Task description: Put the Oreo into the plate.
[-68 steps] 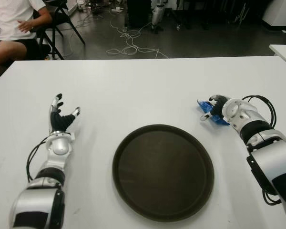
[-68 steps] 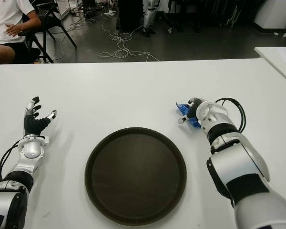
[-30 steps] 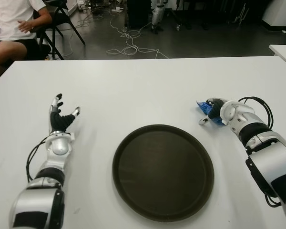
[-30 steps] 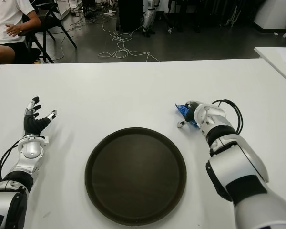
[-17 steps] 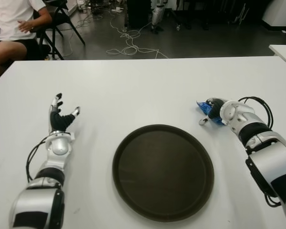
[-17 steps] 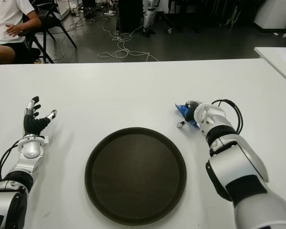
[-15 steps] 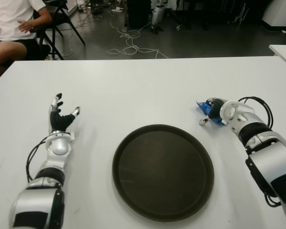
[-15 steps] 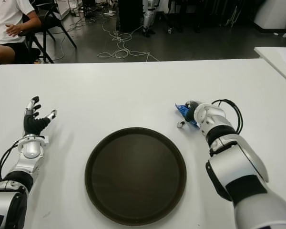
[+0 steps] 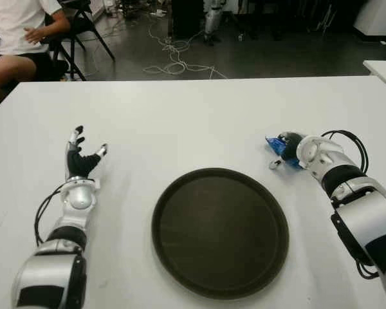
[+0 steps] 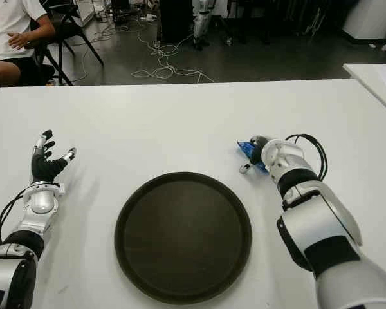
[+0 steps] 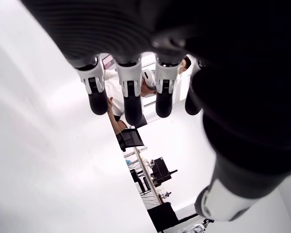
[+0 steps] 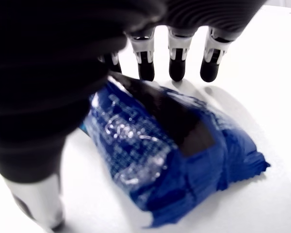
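In the left eye view, a white table (image 9: 199, 122) carries a round dark plate (image 9: 220, 232) near its front edge. The right hand (image 9: 294, 149) sits just beyond and to the right of the plate, over a blue Oreo packet (image 9: 278, 145) that lies on the table, outside the plate. The left hand (image 9: 81, 161) shows well to the left of the plate, palm facing inward with its fingers spread and holding nothing. A person in a white shirt (image 9: 19, 26) sits on a chair past the far left corner, and cables (image 9: 174, 61) trail across the dark floor.

The right eye view gives the same layout: the packet pokes out from under the right hand on the side nearest the plate.

In the left wrist view, the left hand's fingers (image 11: 131, 97) stand apart and straight above the white surface, empty.

In the right wrist view, the packet fills the space beneath the palm; the fingers (image 12: 177, 60) reach past its far edge and the thumb (image 12: 36, 199) comes down on its near side. The hand seems to cup the packet loosely, though a firm grip cannot be confirmed.
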Motion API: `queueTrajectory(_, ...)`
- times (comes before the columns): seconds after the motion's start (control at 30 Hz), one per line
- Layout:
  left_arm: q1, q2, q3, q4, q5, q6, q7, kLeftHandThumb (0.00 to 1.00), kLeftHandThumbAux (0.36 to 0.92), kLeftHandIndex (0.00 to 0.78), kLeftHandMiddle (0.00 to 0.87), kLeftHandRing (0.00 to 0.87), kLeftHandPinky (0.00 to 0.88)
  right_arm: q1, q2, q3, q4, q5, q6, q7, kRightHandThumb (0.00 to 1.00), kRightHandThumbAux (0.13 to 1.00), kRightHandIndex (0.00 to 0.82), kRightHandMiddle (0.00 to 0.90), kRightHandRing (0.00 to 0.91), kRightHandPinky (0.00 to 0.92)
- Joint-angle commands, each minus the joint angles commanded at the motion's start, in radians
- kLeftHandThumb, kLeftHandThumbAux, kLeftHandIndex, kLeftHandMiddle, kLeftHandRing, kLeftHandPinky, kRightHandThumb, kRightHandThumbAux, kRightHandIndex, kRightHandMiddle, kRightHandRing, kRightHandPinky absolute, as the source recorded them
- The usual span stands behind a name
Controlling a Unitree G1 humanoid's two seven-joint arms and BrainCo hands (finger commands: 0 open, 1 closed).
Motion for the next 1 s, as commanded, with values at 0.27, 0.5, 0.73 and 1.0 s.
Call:
queueTrajectory(0.27, 0.001, -0.001, 0.001, -0.003, -0.002, -0.004, -0.003, 0.000, 0.804, 0.076, 0.116, 0.099, 0.089, 0.013, 0.008, -0.033, -0.005, 0.028, -0.010, -0.122, 0.652, 0.739, 0.400, 0.358, 0.383, 0.419)
queueTrajectory(0.5, 0.000, 0.001, 0.004, 0.000, -0.007, 0.000, -0.010, 0.000, 0.793, 0.070, 0.107, 0.088, 0.081, 0.004, 0.018, -0.044, -0.004, 0.032, 0.007, -0.126, 0.697, 0.730, 0.417, 0.291, 0.300, 0.348)
queueTrajectory(0.73, 0.000, 0.000, 0.007, 0.002, -0.013, 0.002, -0.016, 0.000, 0.790, 0.067, 0.108, 0.092, 0.089, 0.002, 0.020, -0.055, -0.003, 0.034, 0.017, -0.111, 0.699, 0.729, 0.416, 0.187, 0.187, 0.230)
queueTrajectory(1.0, 0.000, -0.001, 0.008, 0.001, -0.012, -0.002, -0.014, 0.000, 0.811, 0.077, 0.124, 0.108, 0.102, -0.001, 0.020, -0.065, -0.003, 0.040, 0.024, -0.078, 0.697, 0.733, 0.417, 0.253, 0.255, 0.321)
